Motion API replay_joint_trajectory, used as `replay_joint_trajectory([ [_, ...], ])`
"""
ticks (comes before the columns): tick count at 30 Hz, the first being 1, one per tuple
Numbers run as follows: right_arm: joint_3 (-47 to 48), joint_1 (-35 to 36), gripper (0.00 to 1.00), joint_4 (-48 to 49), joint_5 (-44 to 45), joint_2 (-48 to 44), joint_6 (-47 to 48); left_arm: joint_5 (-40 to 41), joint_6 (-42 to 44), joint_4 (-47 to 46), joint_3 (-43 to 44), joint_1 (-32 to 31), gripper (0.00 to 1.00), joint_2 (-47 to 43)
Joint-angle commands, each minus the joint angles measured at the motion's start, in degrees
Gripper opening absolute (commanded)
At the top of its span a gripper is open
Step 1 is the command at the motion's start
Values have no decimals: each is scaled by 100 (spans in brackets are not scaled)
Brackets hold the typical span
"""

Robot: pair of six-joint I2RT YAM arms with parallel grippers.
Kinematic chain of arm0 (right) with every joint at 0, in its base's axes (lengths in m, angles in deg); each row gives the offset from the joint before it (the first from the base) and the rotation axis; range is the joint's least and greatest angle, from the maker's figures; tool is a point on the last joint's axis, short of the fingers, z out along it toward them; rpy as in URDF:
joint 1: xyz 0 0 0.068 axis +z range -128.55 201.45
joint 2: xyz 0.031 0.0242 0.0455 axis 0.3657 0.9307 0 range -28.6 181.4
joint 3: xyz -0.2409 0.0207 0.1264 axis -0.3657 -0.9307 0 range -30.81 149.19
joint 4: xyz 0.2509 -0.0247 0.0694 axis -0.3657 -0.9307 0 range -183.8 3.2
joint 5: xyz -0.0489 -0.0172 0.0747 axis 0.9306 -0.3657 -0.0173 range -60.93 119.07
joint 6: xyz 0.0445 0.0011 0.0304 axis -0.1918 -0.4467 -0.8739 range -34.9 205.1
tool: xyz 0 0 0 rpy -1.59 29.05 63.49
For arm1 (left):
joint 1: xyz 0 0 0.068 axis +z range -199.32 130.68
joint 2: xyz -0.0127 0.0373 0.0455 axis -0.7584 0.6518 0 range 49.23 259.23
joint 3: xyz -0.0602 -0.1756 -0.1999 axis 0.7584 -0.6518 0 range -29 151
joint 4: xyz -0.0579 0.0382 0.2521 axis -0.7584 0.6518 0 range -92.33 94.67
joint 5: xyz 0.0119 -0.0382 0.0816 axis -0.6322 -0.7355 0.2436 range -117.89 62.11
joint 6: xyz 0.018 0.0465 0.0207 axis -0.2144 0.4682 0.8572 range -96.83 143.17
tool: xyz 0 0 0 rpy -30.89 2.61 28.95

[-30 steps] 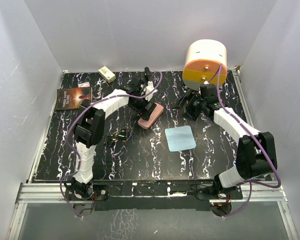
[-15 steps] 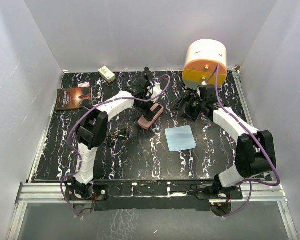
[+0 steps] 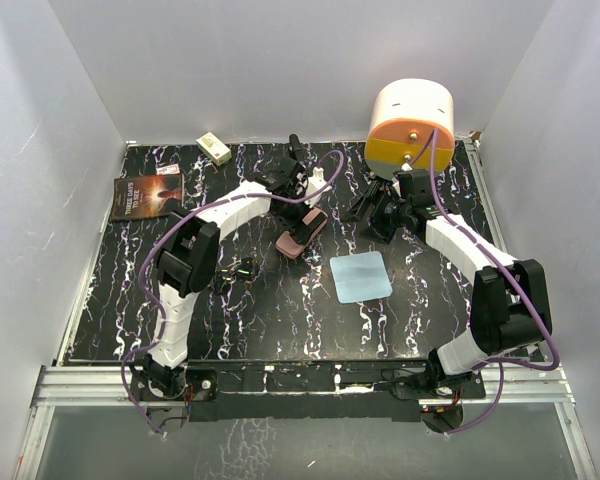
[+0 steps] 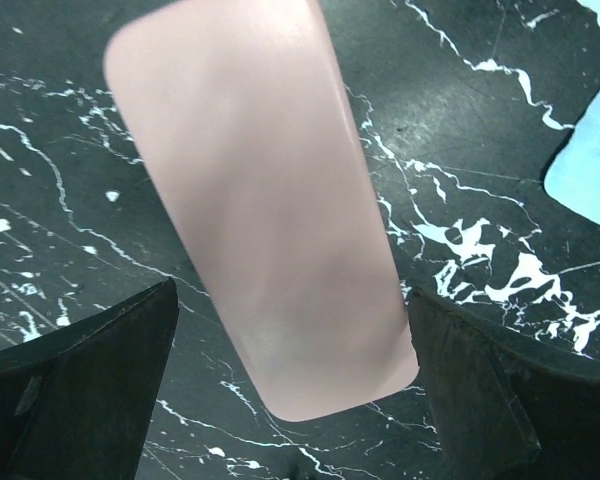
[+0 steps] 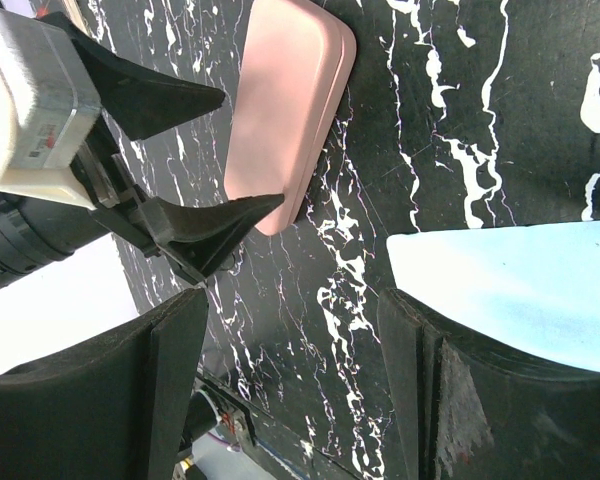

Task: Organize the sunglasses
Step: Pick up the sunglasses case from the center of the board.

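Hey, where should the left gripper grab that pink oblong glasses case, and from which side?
Grip the pink oblong glasses case across its narrow width, on the two long straight sides, coming down from above. It lies flat on the black marbled table, and the left gripper hangs open over one end, a finger beside each long side.

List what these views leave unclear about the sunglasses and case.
The sunglasses: top view only, too small to tell folded or open.
The pink case: far end cut by the left wrist frame; in the top view the left hand covers part.
The cloth: cropped in both wrist views.
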Motion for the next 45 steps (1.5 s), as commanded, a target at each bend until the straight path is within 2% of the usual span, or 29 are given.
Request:
replay_joint_trajectory([
  [1,-16,-24,74,391,-106,-28,134,-361,111,322,44,-36,97,-54],
  [16,-77,-177,75,402,-224,-11,166,-235,88,447,373,-35,97,370],
  [23,-151,-199,75,453,-287,46,178,-380,57,394,302,-34,93,215],
  [28,-185,-200,74,539,-330,77,130,-347,93,389,294,-36,84,201],
  [33,-200,-204,74,536,-342,118,136,-391,8,431,391,-34,60,275],
  [38,-249,-200,74,540,-322,130,148,-434,-150,385,388,-41,24,239],
  [40,-261,-215,74,540,-315,146,161,-394,-189,363,381,-41,5,225],
  [41,-262,-213,74,540,-312,155,166,-343,-238,350,381,-28,0,215],
  [45,-271,-222,74,545,-299,161,194,-387,-447,261,323,9,0,93],
])
